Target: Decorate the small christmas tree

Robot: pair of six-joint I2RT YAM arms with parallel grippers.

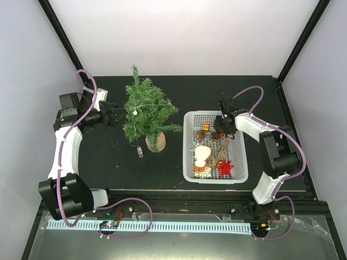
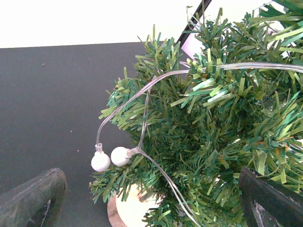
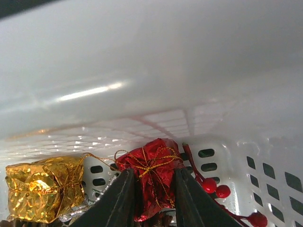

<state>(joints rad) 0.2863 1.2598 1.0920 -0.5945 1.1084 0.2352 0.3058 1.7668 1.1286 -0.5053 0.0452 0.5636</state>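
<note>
The small christmas tree (image 1: 146, 111) stands on its wooden base (image 1: 155, 142) on the black table, with a clear light string and white bulbs (image 2: 110, 158) draped over its branches (image 2: 213, 123). My left gripper (image 1: 111, 116) is open just left of the tree, and its fingers (image 2: 33, 198) flank the branches without touching them. My right gripper (image 1: 223, 127) is down in the far end of the white basket (image 1: 242, 162). In the right wrist view it (image 3: 154, 189) is shut on a red foil gift box (image 3: 151, 165) tied with gold thread.
In the basket lie a gold foil gift (image 3: 42, 187), red berries (image 3: 215, 187), a red star (image 1: 225, 168) and cream ornaments (image 1: 202, 154). The basket's far wall (image 3: 142, 71) is close ahead of the right gripper. A small clear piece (image 1: 140, 153) lies by the tree's base.
</note>
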